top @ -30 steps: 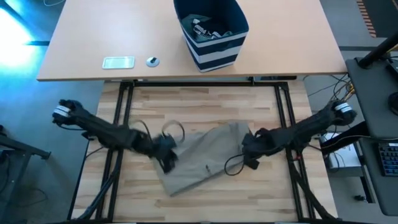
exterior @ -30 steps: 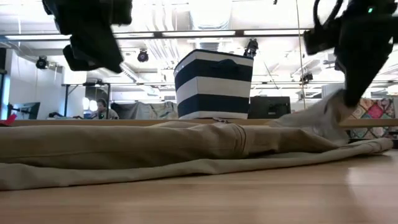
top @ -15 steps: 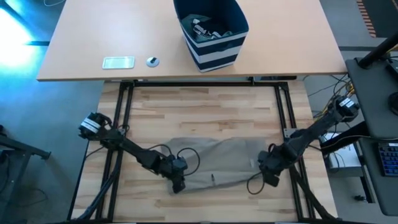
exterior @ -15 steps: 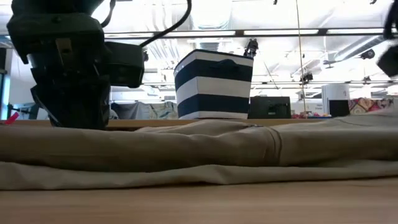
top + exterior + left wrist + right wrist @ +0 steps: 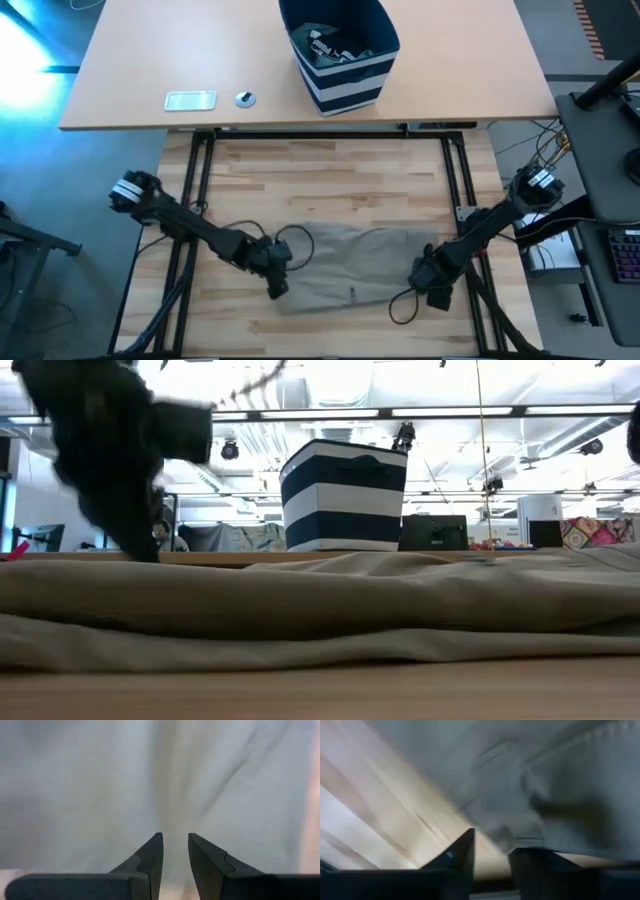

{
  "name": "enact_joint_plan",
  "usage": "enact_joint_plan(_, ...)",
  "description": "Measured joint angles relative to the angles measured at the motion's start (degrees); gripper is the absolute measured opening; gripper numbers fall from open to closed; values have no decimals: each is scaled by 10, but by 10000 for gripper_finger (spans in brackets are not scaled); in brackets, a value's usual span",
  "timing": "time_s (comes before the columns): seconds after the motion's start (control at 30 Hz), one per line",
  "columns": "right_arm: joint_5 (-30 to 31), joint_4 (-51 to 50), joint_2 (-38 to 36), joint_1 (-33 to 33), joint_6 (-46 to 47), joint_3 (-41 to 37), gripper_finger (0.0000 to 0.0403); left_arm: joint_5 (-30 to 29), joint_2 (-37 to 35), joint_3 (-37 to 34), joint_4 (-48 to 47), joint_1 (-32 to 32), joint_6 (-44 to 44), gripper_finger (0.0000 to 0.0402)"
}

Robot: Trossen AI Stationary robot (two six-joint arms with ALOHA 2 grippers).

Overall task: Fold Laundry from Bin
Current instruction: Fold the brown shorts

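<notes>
Low view: bin point(image 5: 345, 496) base hidden by beige garment point(image 5: 330, 605) | both pincers slightly open, empty

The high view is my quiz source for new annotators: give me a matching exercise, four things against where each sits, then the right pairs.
Things:
1. beige garment
2. striped bin
3. small white flat device
4. right end effector

Places:
A. far tan table, left part
B. garment's right edge
C. flat on the wooden table
D. far tan table, middle

Pairs: 1-C, 2-D, 3-A, 4-B
</notes>
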Motion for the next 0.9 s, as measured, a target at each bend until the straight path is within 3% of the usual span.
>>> enact_joint_plan(0.13, 8, -137, -41, 2, -3, 80, 183, -1, -64, 0, 2, -1, 17, 77)
enact_joint_plan(0.23, 55, -187, -75, 14, 45, 142, 219, -30, -91, 2, 19, -1, 11, 77)
enact_joint_plan(0.4, 245, -178, -104, 30, 133, 189, 255, -93, -75, 2, 37, 35, 3, 77)
enact_joint_plan(0.5, 334, -144, -95, 26, 170, 163, 265, -98, -32, 2, 57, 69, 3, 77)
enact_joint_plan(0.57, 324, -91, -72, 27, 188, 120, 267, -94, -10, 2, 64, 86, 6, 77)
enact_joint_plan(0.73, 217, 35, 14, 68, 249, 11, 265, -79, -1, 3, 69, 99, 8, 77)
enact_joint_plan(0.8, 171, 37, 44, 79, 264, -5, 265, -76, -11, 3, 73, 97, 12, 77)
enact_joint_plan(0.9, 130, -27, 65, 78, 190, -11, 267, -73, -26, 4, 87, 95, 26, 77)
